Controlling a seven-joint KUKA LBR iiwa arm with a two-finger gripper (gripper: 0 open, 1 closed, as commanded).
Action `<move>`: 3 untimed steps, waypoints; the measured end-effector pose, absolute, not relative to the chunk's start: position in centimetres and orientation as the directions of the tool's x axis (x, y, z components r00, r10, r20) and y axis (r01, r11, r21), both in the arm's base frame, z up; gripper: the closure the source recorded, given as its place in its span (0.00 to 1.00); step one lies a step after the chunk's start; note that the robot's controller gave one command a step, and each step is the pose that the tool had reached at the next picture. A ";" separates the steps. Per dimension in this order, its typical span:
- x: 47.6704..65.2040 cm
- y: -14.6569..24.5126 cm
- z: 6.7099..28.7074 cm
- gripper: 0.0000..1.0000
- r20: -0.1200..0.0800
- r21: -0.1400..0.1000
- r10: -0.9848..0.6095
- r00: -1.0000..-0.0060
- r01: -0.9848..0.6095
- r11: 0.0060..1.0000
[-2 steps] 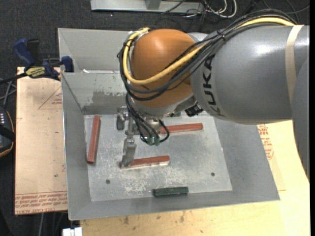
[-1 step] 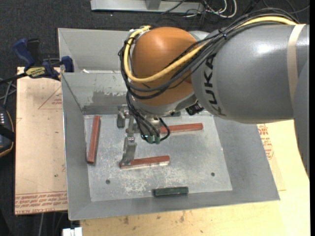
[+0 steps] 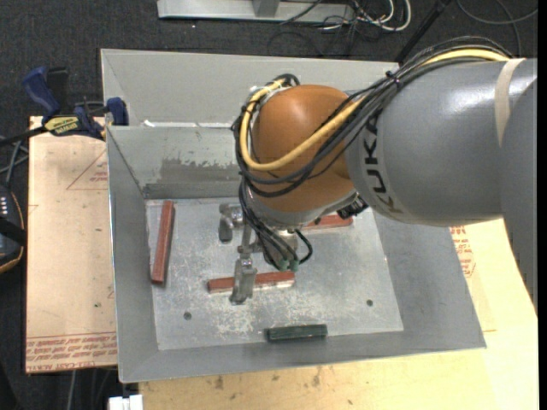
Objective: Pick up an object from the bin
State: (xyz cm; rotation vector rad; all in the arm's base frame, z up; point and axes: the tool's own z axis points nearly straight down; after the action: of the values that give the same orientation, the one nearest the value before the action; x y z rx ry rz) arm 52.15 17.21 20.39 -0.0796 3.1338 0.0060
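The arm [image 3: 444, 143] reaches in, orange-covered wrist [image 3: 295, 143] pointing down.

camera: one, overhead, tilted | faces: down into bin [image 3: 350, 272] | range: mid | arm [image 3: 444, 143] enters right

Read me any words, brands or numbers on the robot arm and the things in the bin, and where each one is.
"KUKA": black letters on the grey arm, running sideways, one end behind cables.
Left red-brown stick, middle red-brown stick, dark bar: no lettering to be seen.
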 end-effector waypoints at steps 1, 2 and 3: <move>51.7 15.5 18.3 0.00 0.001 0.000 -0.076 -0.997 -0.076 0.997; 51.3 15.7 16.9 0.00 0.001 0.000 -0.116 -0.993 -0.116 0.993; 54.7 13.4 12.1 0.00 -0.009 0.004 -0.057 -0.998 -0.057 0.998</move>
State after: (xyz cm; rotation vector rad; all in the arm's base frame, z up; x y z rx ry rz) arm 54.67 13.44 12.09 -0.0898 3.1317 0.0066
